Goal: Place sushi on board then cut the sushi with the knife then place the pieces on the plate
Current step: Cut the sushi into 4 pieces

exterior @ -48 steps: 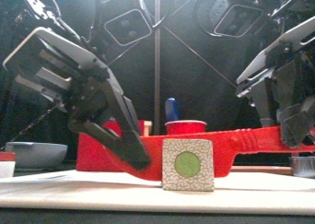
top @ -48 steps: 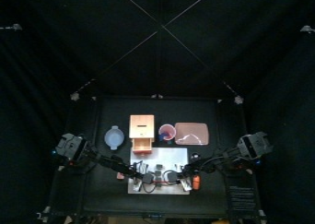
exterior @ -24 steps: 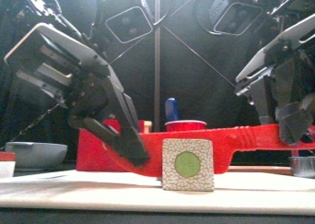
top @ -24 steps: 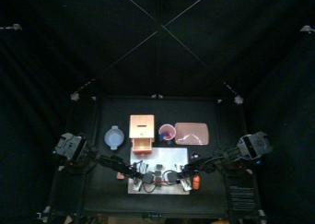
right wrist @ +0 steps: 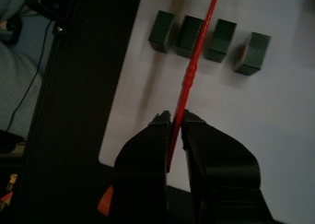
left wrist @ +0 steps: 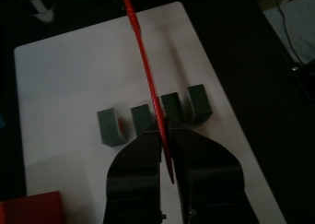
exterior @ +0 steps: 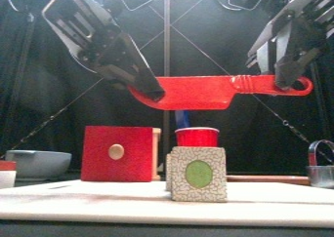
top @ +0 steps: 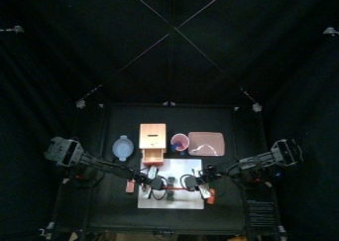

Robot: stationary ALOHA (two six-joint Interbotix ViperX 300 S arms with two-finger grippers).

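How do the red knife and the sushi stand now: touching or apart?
Apart. The front view shows the knife held level in the air, with open space between its blade and the top of the sushi standing on the board below.

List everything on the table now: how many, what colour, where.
cutting board: one, white, front middle.
sushi pieces: four, dark green, rowed on board.
red knife: one, red, held level above board.
wooden box: one, pale, red front, behind board.
cup: one, red, right of box.
blue knife: one, blue, in cup.
tray: one, pink, right of cup.
bowl: one, blue-grey, left of box.
left gripper: black, shut on blade.
right gripper: black, shut on handle.
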